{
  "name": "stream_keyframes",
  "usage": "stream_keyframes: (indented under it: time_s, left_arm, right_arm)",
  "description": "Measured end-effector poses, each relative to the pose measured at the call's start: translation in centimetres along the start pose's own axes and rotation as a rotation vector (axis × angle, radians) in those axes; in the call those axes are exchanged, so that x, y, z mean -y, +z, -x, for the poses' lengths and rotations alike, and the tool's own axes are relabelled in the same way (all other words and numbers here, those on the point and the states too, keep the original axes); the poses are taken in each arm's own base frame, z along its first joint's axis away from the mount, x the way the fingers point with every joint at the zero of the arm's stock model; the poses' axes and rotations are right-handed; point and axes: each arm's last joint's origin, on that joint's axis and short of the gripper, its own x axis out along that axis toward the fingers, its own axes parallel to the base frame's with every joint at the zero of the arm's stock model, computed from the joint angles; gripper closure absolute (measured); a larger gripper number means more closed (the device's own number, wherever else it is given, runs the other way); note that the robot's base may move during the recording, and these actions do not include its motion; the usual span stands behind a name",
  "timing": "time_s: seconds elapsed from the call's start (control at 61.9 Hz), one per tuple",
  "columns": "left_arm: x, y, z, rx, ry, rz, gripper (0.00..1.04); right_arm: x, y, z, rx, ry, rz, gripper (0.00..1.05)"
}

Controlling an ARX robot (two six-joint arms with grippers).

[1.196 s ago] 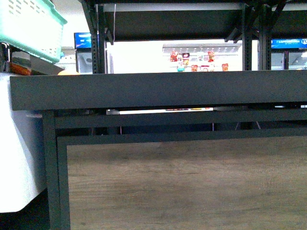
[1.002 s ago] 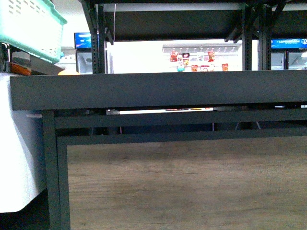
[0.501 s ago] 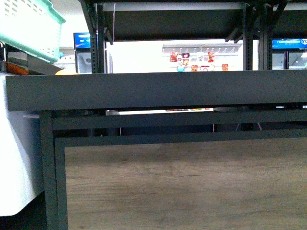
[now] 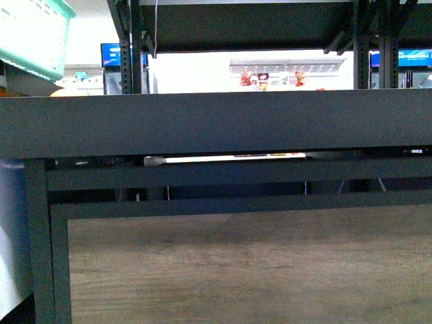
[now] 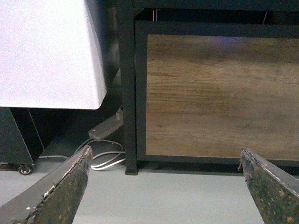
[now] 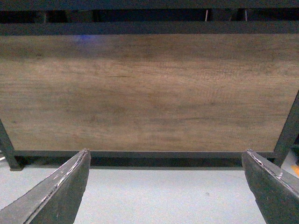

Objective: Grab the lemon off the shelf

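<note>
- The lemon shows in none of the three views. In the front view, the raised front edge of the dark grey-black metal shelf (image 4: 216, 125) sits about level with the camera, so whatever lies on that tier is hidden behind it.
- A small orange-yellow sliver (image 4: 67, 92) peeks over that edge at the far left. It is too small to tell what it is.
- The left fingers (image 5: 60, 191) are spread wide with nothing between them. They face the brown wood-grain panel (image 5: 219, 93) below the tier.
- The right fingers (image 6: 56, 191) are likewise wide apart and empty, facing the same panel from low down.
- The main risk, as a judgement, is a blind reach: with the tier's top unseen, an arm rising from this low position could strike the front edge.
- A second risk is closing on the wrong fruit, since nothing here sets the lemon apart from its neighbours.
- A round, smooth fruit would probably roll if nudged or squeeze out of a poorly centred grip.
- The white power strip and looped cables (image 5: 106, 140) lie on the pale grey floor by the shelf's leg, and could snag anything moving low there.
- The shelf is matt, flat and hard-edged, with perforated uprights. The panel has a fine horizontal grain, and the finger pads look worn and scuffed.
- A mint-green slotted plastic basket (image 4: 30, 34) sits at the upper left of the front view.
</note>
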Motion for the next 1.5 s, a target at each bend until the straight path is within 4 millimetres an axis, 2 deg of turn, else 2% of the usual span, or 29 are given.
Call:
stream_keyframes:
  time_s: [1.503]
  left_arm:
    - [0.0,0.0,0.0,0.0,0.0,0.0,0.08]
  right_arm:
    - [0.0,0.0,0.0,0.0,0.0,0.0,0.07]
